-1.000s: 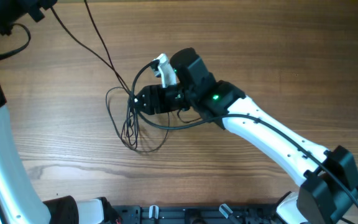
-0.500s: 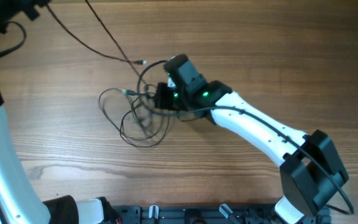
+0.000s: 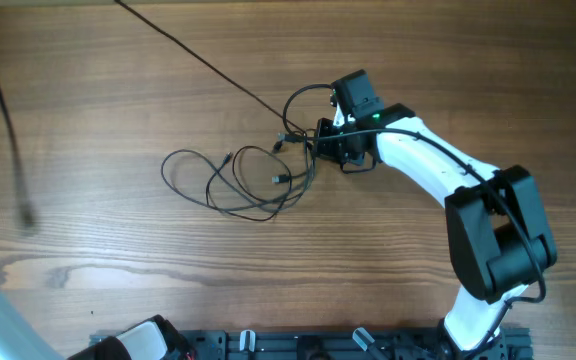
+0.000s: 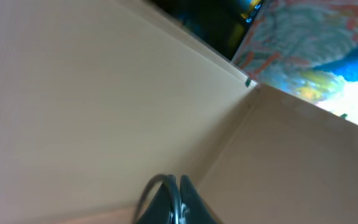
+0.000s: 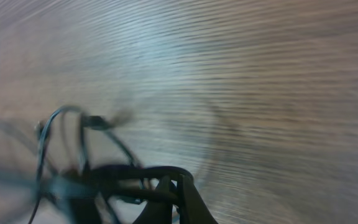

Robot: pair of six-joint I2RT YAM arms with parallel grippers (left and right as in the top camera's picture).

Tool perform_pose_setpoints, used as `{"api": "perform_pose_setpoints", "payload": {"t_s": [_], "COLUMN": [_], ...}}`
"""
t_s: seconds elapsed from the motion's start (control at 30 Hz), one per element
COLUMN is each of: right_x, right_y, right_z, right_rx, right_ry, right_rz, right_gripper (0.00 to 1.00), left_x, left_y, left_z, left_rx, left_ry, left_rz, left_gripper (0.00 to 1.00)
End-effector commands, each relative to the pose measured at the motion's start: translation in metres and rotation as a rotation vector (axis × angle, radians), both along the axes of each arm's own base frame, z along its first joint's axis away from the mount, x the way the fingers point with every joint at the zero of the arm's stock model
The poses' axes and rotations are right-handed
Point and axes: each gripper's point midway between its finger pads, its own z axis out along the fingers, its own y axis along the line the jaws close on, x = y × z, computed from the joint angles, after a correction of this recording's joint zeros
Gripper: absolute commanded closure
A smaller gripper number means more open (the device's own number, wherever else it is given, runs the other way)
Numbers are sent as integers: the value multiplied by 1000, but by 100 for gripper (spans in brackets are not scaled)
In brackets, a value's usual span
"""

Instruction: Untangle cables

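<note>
Overhead: right gripper (image 3: 322, 140) pins the cables (image 3: 280, 179) mid-worktop, jaws shut on them. Left gripper (image 4: 176, 196), clamped too, holds 1 strand taut to free it.

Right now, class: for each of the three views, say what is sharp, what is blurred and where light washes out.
Overhead: table and cables crisp and evenly lit; only a dark streak at the left edge is smeared. Right wrist: motion blur streaks the wood grain and softens the cables, with a pale sheen at upper centre. Left wrist: soft throughout, with a washed-out bright patch at right.
</note>
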Motion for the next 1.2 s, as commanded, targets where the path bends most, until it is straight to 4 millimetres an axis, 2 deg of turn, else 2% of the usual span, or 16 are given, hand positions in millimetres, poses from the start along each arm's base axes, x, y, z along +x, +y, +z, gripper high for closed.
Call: {"api": "perform_pose_setpoints", "payload": {"t_s": [0.0, 0.13, 0.17, 0.23, 0.27, 0.37, 0.4, 0.47, 0.53, 0.57, 0.63, 0.83, 0.93, 1.07, 1.17], "right_x": [-15, -23, -28, -39, -45, -54, -57, -60, -58, -55, -55, -59, -60, -62, -62], "right_y": [23, 36, 38, 41, 41, 36, 36, 34, 25, 14, 11, 14, 14, 9, 3], "right_z": [22, 89, 113, 151, 170, 205, 211, 214, 201, 190, 187, 193, 202, 217, 223], "right_rx": [153, 272, 308, 373, 402, 438, 447, 450, 396, 346, 336, 359, 413, 515, 550], "right_ry": [-51, -190, -234, -297, -323, -369, -370, -363, -302, -254, -244, -268, -284, -299, -320], "right_rz": [231, 325, 347, 381, 382, 346, 335, 325, 247, 174, 168, 215, 254, 306, 336], "right_gripper": [96, 96, 96, 96, 96, 96, 96, 96, 96, 96, 96, 96, 96, 96, 96], "left_x": [10, 24, 27, 32, 34, 34, 32, 30, 29, 27, 25, 22, 24, 27, 31], "left_y": [5, 5, 7, 7, 7, -6, -13, -27, -42, -51, -66, -124, -144, -165, -179], "left_z": [-35, -102, -119, -146, -158, -192, -201, -217, -233, -242, -256, -320, -355, -374, -385], "left_rx": [28, 92, 108, 147, 166, 231, 251, 287, 319, 334, 353, 391, 404, 393, 384], "left_ry": [110, 314, 374, 461, 497, 600, 623, 660, 695, 716, 753, 922, 976, 933, 925], "left_rz": [17, 22, 33, 40, 37, -27, -65, -136, -214, -256, -323, -545, -615, -680, -690], "left_gripper": [96, 94, 92, 82, 72, 44, 41, 37, 37, 36, 35, 33, 33, 33, 39]}}
